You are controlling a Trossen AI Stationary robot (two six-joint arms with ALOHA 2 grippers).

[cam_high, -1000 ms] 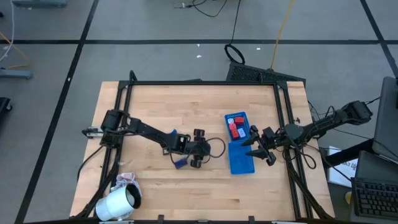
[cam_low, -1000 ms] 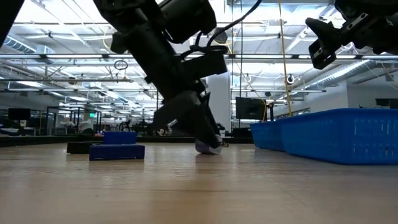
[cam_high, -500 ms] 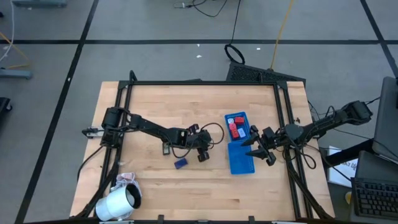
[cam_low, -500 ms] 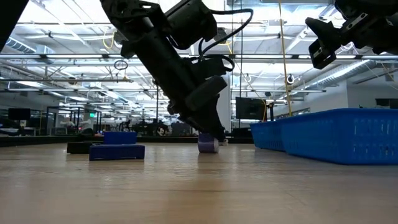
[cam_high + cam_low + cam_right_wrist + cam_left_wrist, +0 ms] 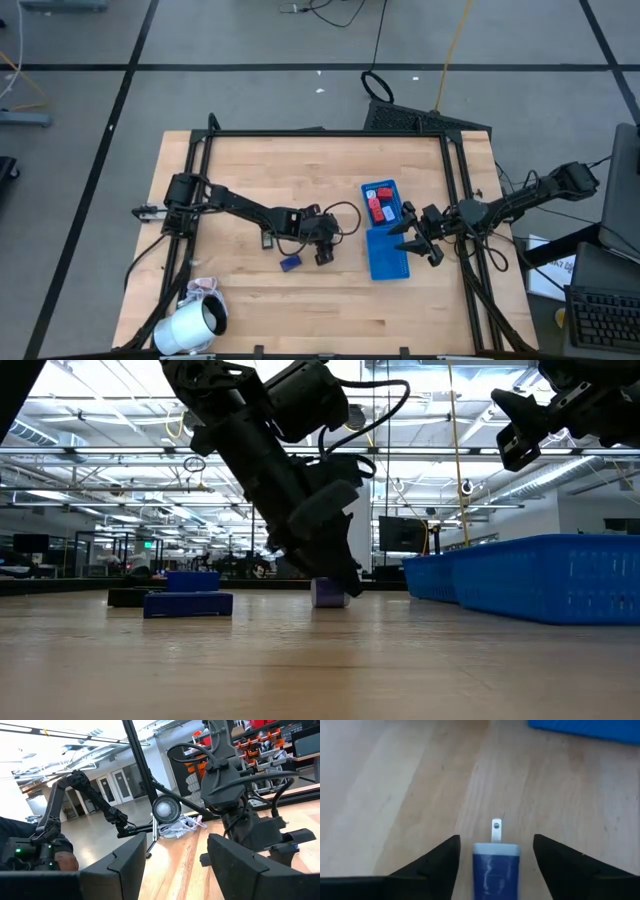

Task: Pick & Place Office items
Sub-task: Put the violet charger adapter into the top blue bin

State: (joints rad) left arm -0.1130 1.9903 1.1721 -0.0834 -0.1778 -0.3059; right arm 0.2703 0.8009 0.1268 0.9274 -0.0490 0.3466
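My left gripper (image 5: pixel 322 243) is low over the middle of the table (image 5: pixel 250 170), and a small blue-and-white block (image 5: pixel 495 870) stands between its two fingers (image 5: pixel 427 867). In the left wrist view the fingers are apart, with a clear gap on each side of the block, so the gripper is open and touches nothing that I can see. I judge that the step in hand is to take this block. To do it well, I should keep the block centred between the fingers, go down until the fingertips are beside its body and not its white cap, and then close slowly so it does not tip or slide on the wood.

A second dark blue block (image 5: pixel 290 263) lies on the table just near-left of my left gripper. Some red pieces (image 5: pixel 377 207) already lie in the far end of the blue tray (image 5: pixel 388 258), which is to the right.

My right gripper (image 5: pixel 412 236) waits above the right edge of the tray, half open and empty.
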